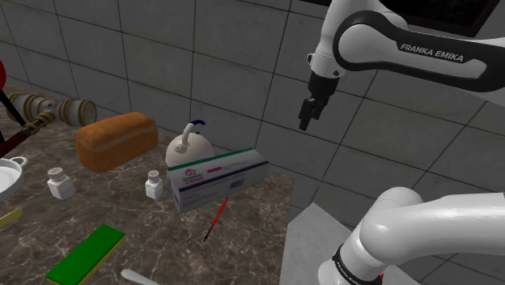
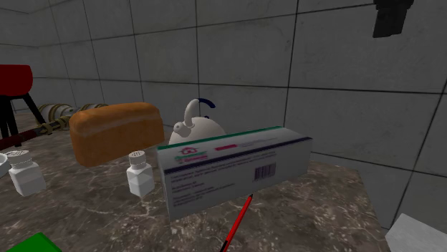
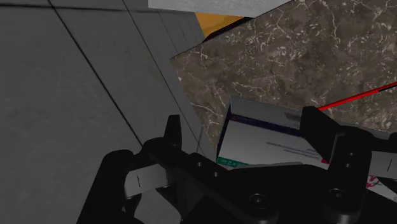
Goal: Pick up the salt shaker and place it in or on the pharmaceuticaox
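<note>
Where the dark marbled counter [image 1: 146, 235] meets the shoulder view's left edge, a white bowl [image 1: 6, 174] sits half cut off. Next comes a larger white shaker [image 1: 60, 185], upright, with a brown bread loaf [image 1: 116, 139] behind it and a flat green block [image 1: 85, 255] nearer the camera. A smaller white shaker [image 1: 154, 185] stands upright just beside the left end of the pharmaceutical box [image 1: 217, 180]; which shaker holds salt cannot be told. The box lies lengthwise on the counter, a white kettle [image 1: 186, 148] behind it and a red pencil [image 1: 214, 219] in front, its far end close to the box. Farther right, the gripper [image 1: 305, 115] hangs high above the counter's corner, well apart from both shakers. Its fingers [image 3: 172, 130] are spread wide in the wrist view and clasp nothing.
</note>
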Tool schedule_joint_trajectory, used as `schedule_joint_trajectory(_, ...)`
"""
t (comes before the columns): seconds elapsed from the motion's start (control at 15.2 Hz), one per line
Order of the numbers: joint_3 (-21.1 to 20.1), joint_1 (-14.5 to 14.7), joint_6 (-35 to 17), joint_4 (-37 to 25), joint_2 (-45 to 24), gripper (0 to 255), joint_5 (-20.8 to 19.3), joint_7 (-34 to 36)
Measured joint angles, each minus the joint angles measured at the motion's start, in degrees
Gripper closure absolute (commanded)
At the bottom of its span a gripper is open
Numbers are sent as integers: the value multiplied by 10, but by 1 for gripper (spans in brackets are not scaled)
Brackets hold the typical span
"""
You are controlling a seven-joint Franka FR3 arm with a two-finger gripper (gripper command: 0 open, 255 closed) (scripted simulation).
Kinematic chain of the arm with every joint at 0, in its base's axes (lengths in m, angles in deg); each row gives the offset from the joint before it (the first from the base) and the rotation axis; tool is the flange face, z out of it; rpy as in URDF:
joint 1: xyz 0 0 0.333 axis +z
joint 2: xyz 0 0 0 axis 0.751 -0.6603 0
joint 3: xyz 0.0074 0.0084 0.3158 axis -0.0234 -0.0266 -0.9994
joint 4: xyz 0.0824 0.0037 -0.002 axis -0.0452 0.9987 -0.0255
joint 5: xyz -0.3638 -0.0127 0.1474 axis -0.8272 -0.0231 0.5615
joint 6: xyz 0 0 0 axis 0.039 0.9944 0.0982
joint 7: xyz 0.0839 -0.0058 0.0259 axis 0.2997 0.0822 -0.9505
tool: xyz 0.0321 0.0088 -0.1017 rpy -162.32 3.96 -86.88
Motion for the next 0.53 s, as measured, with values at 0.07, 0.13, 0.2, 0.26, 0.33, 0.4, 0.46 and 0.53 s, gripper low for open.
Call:
schedule_joint_trajectory(0.07,0,0,0,0,0,0,0,0)
schedule_joint_trajectory(0.13,-3,2,-6,-1,-7,0,2,2)
schedule_joint_trajectory(0.2,-9,6,-15,-1,-16,0,6,7)
schedule_joint_trajectory(0.26,-15,10,-27,4,-23,0,11,13)
schedule_joint_trajectory(0.33,-21,13,-40,7,-32,0,15,17)
schedule_joint_trajectory(0.4,-28,18,-55,8,-46,0,19,23)
schedule_joint_trajectory(0.46,-34,21,-67,8,-56,0,23,27)
schedule_joint_trajectory(0.53,-39,25,-79,7,-69,0,25,31)
